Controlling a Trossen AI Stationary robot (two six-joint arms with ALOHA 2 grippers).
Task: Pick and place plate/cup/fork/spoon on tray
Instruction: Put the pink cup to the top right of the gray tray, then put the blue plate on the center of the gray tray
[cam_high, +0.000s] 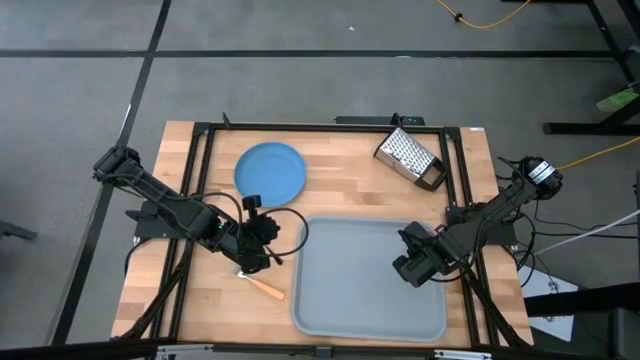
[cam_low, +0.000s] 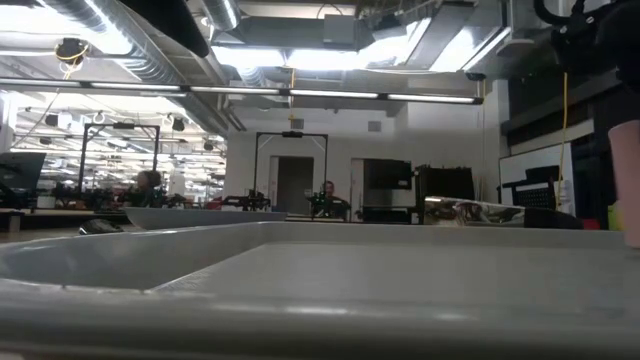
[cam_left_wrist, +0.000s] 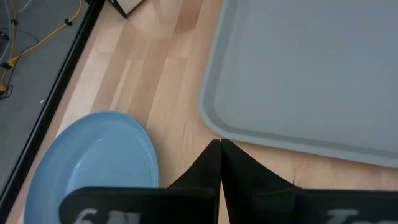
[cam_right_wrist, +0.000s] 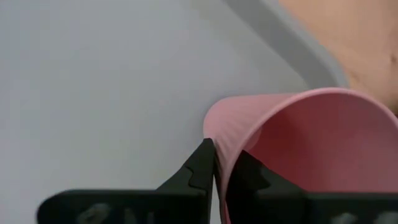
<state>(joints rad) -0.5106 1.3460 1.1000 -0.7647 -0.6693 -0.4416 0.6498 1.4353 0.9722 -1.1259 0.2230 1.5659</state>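
The grey-blue tray lies at the table's near middle. My right gripper is over the tray's right part, shut on the pink cup, which also shows in the low view. My left gripper is shut and empty just left of the tray's left rim. The light-blue plate lies flat on the table at the far left. The orange-handled fork lies on the table left of the tray's near part. The spoon is not in view. My right gripper holds the cup by its wall at the rim, one finger inside the cup and one outside. The cup's mouth faces the wrist camera, over the tray's floor. Whether its base stands on the tray, I cannot tell.
A metal box grater lies at the far right of the table, beyond the tray. A black frame runs around the tabletop. Bare wood shows between the plate and the grater.
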